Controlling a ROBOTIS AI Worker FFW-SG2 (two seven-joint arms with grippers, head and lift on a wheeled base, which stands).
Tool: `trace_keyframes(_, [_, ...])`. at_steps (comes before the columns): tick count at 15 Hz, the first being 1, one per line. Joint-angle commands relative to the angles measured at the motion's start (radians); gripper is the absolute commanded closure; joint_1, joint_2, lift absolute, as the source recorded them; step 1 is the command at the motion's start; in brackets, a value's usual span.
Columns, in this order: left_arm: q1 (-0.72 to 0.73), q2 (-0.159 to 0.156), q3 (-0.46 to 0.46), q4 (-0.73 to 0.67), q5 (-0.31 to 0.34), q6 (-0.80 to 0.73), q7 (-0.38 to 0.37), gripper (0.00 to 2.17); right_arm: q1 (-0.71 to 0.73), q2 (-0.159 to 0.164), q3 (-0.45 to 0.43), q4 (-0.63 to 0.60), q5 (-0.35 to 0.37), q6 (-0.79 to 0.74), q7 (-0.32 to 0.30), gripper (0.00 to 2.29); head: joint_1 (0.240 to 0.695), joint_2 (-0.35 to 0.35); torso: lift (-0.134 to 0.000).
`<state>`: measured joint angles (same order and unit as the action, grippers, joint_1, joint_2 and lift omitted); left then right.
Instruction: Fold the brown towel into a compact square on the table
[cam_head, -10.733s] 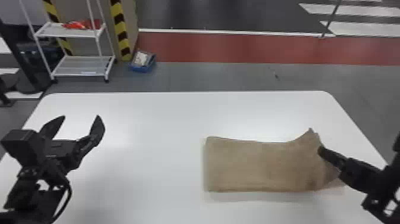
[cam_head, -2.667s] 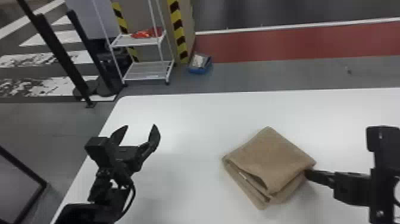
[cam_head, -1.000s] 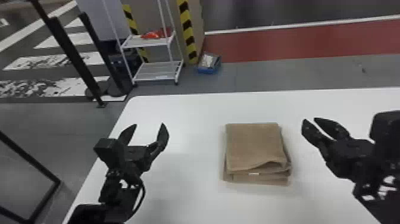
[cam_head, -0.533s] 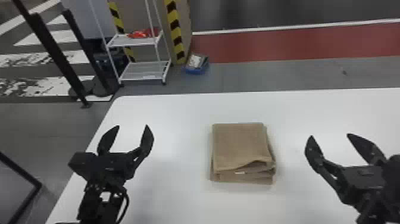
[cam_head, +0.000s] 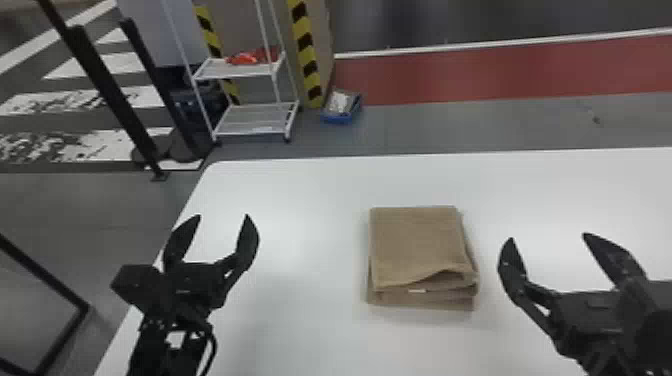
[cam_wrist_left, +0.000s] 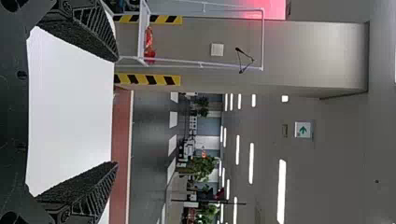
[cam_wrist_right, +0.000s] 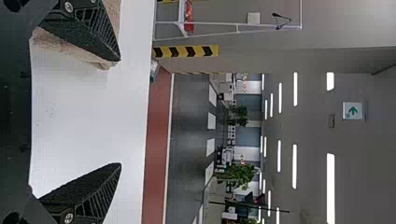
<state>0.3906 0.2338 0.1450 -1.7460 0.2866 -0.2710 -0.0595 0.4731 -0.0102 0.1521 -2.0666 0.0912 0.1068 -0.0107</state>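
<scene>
We had both grippers nearest: the left gripper (cam_head: 223, 216) stood open over the table's left part, fingers well spread, nothing between them. The right gripper (cam_head: 548, 237) was open too, also empty, just off the towel's right side and not touching it in the head view. Next out, we had the brown towel (cam_head: 417, 245) lying flat on the white table (cam_head: 300, 200), between the two grippers, already a compact, roughly square stack.

Progress: we judged the folding essentially done. Layers sat one on another, with the far edge fairly straight. The near side was looser: the top layer bowed up toward the near right corner, a small white tag (cam_head: 417, 290) peeked out, and lower layers stuck out a bit at the near and right sides. No big fold looked left to us; at most a light press or tuck there, and a careless tug could have slid the layers apart. Otherwise we would only have needed the arms clear. Far back on the floor, we noted a white rack (cam_head: 245, 69) and a blue box (cam_head: 340, 119), both irrelevant.
</scene>
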Motion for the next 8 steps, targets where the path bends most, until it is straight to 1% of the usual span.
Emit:
trace_keyframes(1, [0.019,0.004,0.038,-0.026,-0.012,0.025,-0.006,0.10,0.002,-0.005,0.012,0.003,0.002,-0.006,-0.002,0.09,0.695,0.242,-0.125])
trace_keyframes(3, [0.027,0.006,0.077,-0.029,-0.012,0.040,-0.071,0.10,0.005,-0.008,0.023,0.002,0.002,-0.012,0.000,0.09,0.695,0.268,-0.125])
trace_keyframes(4, [0.031,0.009,0.085,-0.035,-0.009,0.049,-0.076,0.10,0.007,-0.010,0.024,0.000,0.002,-0.012,-0.002,0.09,0.695,0.274,-0.125])
trace_keyframes(8, [0.040,0.004,0.074,-0.041,-0.010,0.053,-0.037,0.10,0.007,-0.014,0.029,0.002,0.002,-0.015,-0.002,0.09,0.695,0.302,-0.125])
